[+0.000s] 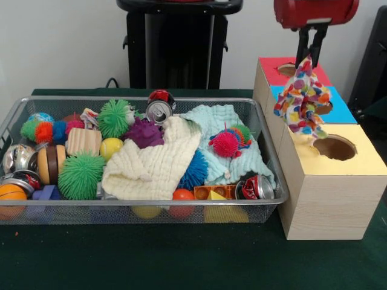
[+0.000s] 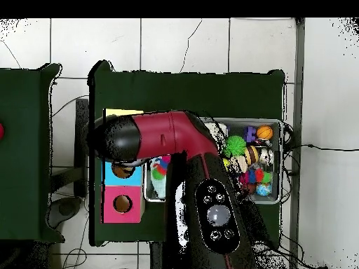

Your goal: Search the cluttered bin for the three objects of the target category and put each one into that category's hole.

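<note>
- One wire bin (image 1: 275, 196) on the green table (image 1: 181, 260), crammed with toys
- One wooden box (image 1: 326, 199) beside the bin, three holes on top: red (image 1: 287, 69), blue (image 1: 325, 109), yellow (image 1: 334, 147)
- Two cloths lie in the bin: one cream (image 1: 151, 166), one pale mint (image 1: 221, 142)
- One multicoloured spotted cloth (image 1: 302, 99) hangs from my pincer (image 1: 311, 56), over the blue and yellow sections
- My pincer is clamped narrow on that cloth's top
- Two green spiky balls (image 1: 81, 175), one purple (image 1: 145, 133)
- Three drink cans: one at the back (image 1: 159, 112), one at the front right (image 1: 257, 187), one at the left (image 1: 18, 181)
</note>
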Controlling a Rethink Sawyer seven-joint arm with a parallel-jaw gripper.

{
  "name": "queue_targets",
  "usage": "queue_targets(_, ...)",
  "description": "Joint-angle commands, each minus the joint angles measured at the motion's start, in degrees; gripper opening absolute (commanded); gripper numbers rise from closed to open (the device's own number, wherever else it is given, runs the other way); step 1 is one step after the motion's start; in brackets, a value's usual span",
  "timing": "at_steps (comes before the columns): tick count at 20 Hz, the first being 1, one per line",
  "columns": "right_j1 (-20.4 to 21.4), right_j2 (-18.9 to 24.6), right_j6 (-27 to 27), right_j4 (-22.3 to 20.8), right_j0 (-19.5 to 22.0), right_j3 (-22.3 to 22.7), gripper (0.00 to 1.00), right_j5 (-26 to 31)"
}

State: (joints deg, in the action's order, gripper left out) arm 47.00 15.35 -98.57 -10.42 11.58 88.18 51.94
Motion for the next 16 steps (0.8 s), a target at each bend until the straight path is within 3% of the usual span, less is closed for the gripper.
queue_targets(1, -5.69, -6.04, -17.86, -1.31, -2.11, -4.74, 0.00, -4.92)
queue_targets(11, -8.21, -9.23, -19.40, 0.67, -6.28, -7.46, 0.00, -6.42)
queue_targets(16, -8.21, -8.17, -18.60, 3.85, -6.96, -7.78, 0.00, -4.89)
